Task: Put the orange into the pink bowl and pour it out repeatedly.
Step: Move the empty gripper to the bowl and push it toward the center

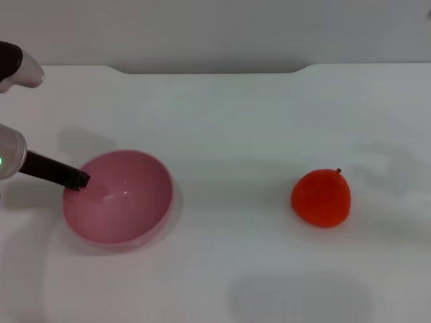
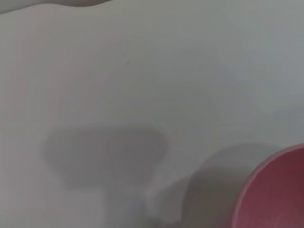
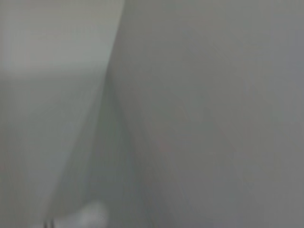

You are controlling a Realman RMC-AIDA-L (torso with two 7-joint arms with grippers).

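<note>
The pink bowl (image 1: 121, 198) sits on the white table at the left with nothing in it. My left gripper (image 1: 77, 180) comes in from the left edge. Its dark finger (image 1: 57, 172) lies over the bowl's left rim with the tip inside, clamped on the rim. The left wrist view shows only a slice of the pink bowl (image 2: 278, 190) over bare table. The orange (image 1: 321, 197) lies by itself on the table at the right, well apart from the bowl, with its small dark stem pointing up. My right gripper is out of view.
The white table (image 1: 229, 121) runs back to a far edge with a grey wall behind it. Open tabletop lies between bowl and orange. The right wrist view shows only blurred grey surfaces.
</note>
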